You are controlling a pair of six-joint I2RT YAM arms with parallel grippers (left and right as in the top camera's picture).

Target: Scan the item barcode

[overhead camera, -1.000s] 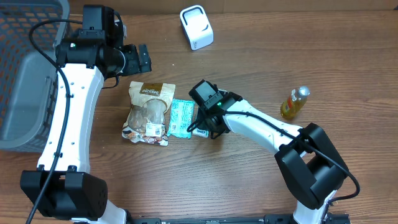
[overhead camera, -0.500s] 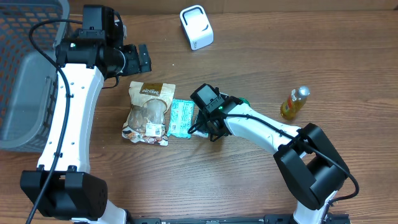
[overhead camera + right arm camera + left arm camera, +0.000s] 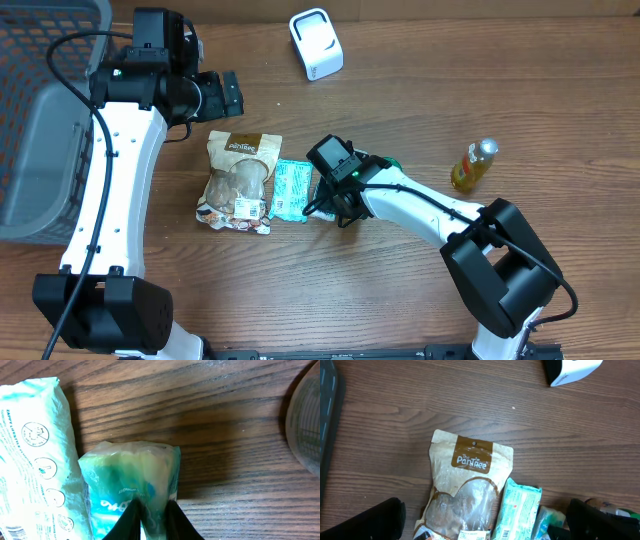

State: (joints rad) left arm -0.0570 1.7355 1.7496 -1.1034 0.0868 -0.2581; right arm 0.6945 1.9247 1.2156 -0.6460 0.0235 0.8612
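- Right claw (image 3: 152,519) is pinching the green packet (image 3: 131,477), fingers squeezed onto it (print's too blurry to read).
- Packet is lying mid-frame overhead, touching the teal pack (image 3: 291,189).
- Left claw (image 3: 218,96) is hanging wide apart, upper left, above the pouch (image 3: 238,180).
- Scanner (image 3: 316,43) is sitting top centre, well apart.

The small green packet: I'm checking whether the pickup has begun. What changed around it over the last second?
The right fingers closed onto the small green packet, and that arm's wrist shifted slightly. The left fingers stayed wide open; the pouch, wipes pack, scanner and bottle did not move.
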